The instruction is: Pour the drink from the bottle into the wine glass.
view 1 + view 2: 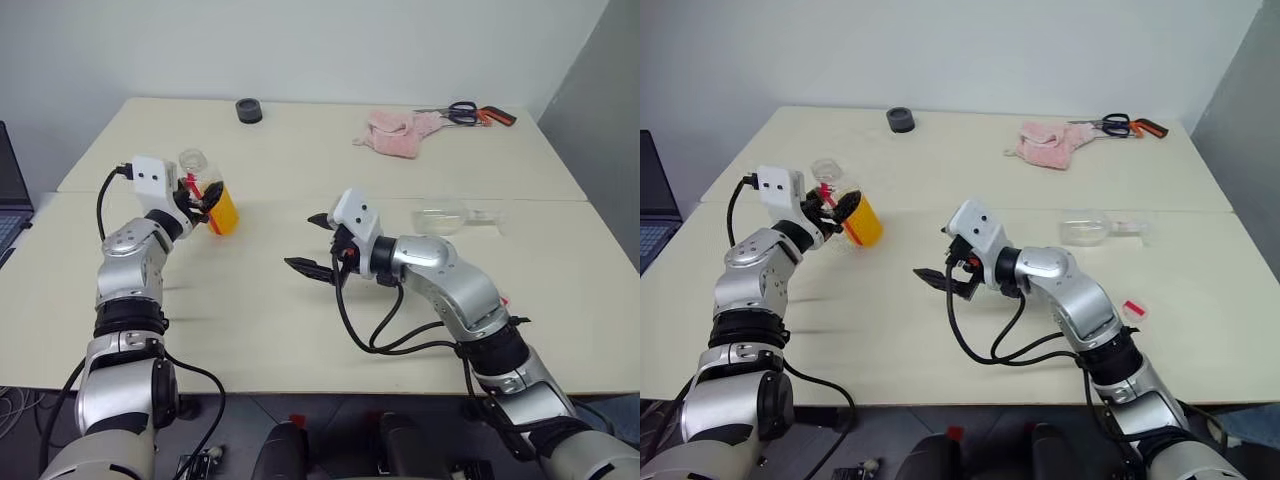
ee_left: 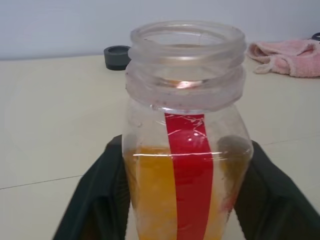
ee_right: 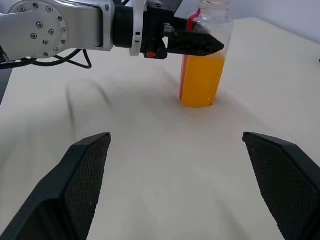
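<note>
The small clear plastic bottle, uncapped and half full of orange drink, stands near the table's left edge between the left gripper's fingers; whether they grip it, I cannot tell. The right gripper is wide open. The clear stemmed wine glass lies empty toward the right edge; pouring remains.

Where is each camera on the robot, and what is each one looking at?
Left eye and right eye views: on the head, looking down over both arms at the table, the bottle and the wine glass lying on its side.
Left wrist view: on the left arm, looking along its black fingers at the open-topped bottle standing between them.
Right wrist view: on the right arm, looking between its open fingers at the same bottle and the left gripper.
</note>
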`<state>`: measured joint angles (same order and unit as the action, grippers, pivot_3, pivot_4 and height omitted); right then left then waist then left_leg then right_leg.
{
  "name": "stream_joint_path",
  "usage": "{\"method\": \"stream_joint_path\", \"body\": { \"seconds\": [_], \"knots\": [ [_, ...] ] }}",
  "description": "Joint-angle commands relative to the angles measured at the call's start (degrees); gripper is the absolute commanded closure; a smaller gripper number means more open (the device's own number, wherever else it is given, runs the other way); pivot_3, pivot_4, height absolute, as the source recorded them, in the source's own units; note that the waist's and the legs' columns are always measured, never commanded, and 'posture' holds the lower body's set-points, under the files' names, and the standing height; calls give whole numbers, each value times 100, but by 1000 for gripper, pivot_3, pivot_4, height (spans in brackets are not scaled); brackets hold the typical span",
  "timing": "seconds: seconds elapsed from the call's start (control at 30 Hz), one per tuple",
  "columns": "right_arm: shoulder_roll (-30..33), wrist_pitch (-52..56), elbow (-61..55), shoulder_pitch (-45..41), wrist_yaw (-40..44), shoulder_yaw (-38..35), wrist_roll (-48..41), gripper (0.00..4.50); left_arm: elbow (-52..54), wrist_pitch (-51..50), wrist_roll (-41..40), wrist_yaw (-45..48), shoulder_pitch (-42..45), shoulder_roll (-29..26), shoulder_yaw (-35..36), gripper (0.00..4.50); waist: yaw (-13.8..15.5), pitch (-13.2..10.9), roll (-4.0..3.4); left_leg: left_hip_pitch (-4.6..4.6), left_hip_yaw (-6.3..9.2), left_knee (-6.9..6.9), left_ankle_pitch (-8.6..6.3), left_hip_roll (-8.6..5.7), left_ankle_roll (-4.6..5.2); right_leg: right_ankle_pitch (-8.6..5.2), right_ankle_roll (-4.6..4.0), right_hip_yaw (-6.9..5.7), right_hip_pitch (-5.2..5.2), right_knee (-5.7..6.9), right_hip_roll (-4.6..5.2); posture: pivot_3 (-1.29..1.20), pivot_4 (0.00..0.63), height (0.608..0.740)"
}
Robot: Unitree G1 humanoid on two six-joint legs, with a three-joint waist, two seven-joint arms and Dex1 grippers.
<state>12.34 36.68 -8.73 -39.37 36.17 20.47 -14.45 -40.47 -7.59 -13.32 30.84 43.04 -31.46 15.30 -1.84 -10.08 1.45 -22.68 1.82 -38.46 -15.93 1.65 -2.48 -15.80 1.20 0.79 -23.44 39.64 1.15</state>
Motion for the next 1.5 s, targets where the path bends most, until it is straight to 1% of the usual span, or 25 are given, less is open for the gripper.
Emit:
{"method": "stream_joint_path", "body": {
  "seconds": [0.03,0.07,0.3,0.5,0.67,0.83,0.9,1.0,1.03,1.07,1.13,1.2,1.37,1.43,1.5],
  "knots": [
    [-47,6,-282,-40,-28,-109,-12,0,99,171,38,18,28,-117,10,300,1,0,0,-3,1,-2,0,0,0,0,0,-1,-1,0,0,0,150,740],
    [-46,10,-293,-35,-32,-110,-13,0,119,193,33,36,15,-115,12,22,2,0,0,-6,2,-3,0,0,0,0,0,-2,-3,0,0,0,150,740],
    [-36,20,-314,35,-96,-161,-5,0,583,292,50,6,-344,-66,-5,22,2,0,0,-8,2,-5,0,0,0,0,0,0,-5,-1,1,0,150,740],
    [51,161,-516,241,-182,-234,-35,0,1337,307,34,-280,-967,19,87,22,4,0,0,-10,4,-5,0,1,0,0,0,0,-5,-2,2,0,150,740],
    [240,294,-934,552,-251,-339,-43,0,2083,160,-48,-469,-1580,57,170,22,6,0,0,-9,15,-5,-1,2,1,0,0,3,-5,-2,4,0,150,740],
    [542,428,-1464,956,-271,-523,-146,0,3236,-195,-308,-94,-2630,-219,282,22,2,0,0,-9,33,-1,-1,2,1,0,0,5,-4,-7,6,0,150,740],
    [626,541,-1637,1099,-285,-665,-231,0,3598,-315,-423,98,-2912,-331,287,22,2,0,0,-9,36,2,-1,4,1,0,0,4,-4,-8,4,0,150,740],
    [866,785,-1979,1418,-304,-1031,-397,0,4349,-531,-664,572,-3238,-475,52,22,32,0,0,-9,41,4,-1,4,1,-1,0,1,-1,-10,4,0,150,740],
    [946,821,-2062,1499,-297,-1130,-447,0,4515,-607,-722,662,-3259,-488,-18,22,44,0,0,-9,46,3,-1,2,1,-1,0,0,6,-15,7,0,150,740],
    [1167,784,-2153,1647,-261,-1213,-367,0,4722,-682,-754,806,-3192,-498,-198,22,66,0,0,-7,47,3,-1,0,1,-1,0,-1,11,-20,8,0,150,740],
    [1567,688,-2269,1947,-207,-1365,-231,0,5040,-920,-900,1029,-2926,-449,-518,22,120,0,1,-8,46,1,-1,-6,1,-1,1,-7,21,-28,11,0,150,740],
    [1786,605,-2320,2130,-292,-1480,-132,0,5206,-1173,-1082,1189,-2694,-402,-704,22,151,0,1,-9,40,0,-1,-7,1,0,4,-14,24,-36,9,0,150,740],
    [2417,30,-2237,2509,-543,-1638,551,0,5496,-1687,-1461,1957,-2338,-593,-1186,22,41,0,0,6,20,16,-1,1,2,0,4,1,21,-37,-7,0,150,740],
    [2744,-373,-2153,2679,-605,-1558,1004,0,5484,-1666,-1423,2311,-2233,-750,-1376,22,3,0,0,10,10,31,-1,2,2,0,3,3,22,-47,-9,0,150,740],
    [3044,-954,-1887,2779,-927,-1371,1764,0,5369,-1471,-1246,2600,-2127,-877,-1561,22,-8,-1,0,13,3,37,-1,4,2,0,3,7,21,-54,-10,0,150,740]
  ]
}}
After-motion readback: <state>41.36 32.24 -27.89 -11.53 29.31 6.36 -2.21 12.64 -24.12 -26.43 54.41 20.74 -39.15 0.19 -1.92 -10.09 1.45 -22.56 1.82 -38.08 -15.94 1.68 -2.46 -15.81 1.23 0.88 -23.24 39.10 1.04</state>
